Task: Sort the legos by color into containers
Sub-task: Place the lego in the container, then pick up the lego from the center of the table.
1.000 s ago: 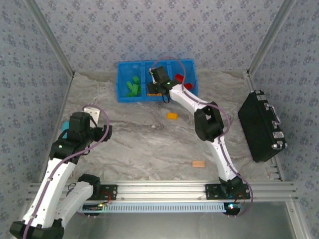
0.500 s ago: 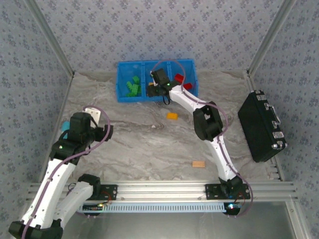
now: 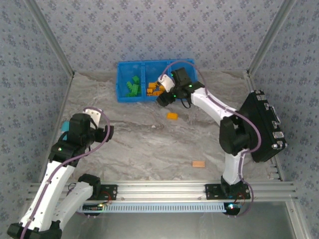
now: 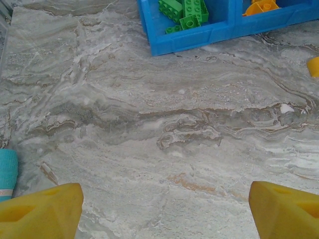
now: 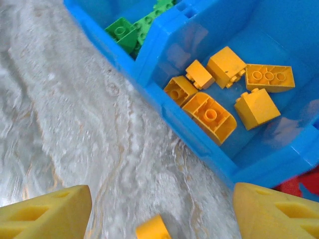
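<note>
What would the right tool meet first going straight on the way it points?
Probably the tabletop just short of the blue bin; the right tool is open, with a loose orange brick low between its fingers, so unclear depth could put that brick first.

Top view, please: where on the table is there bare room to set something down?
The widest bare patch is mid-table, between the left arm, the loose orange brick and the tan block. It is crowded in front of the blue bin, where the right arm reaches, and beside the black case.
</note>
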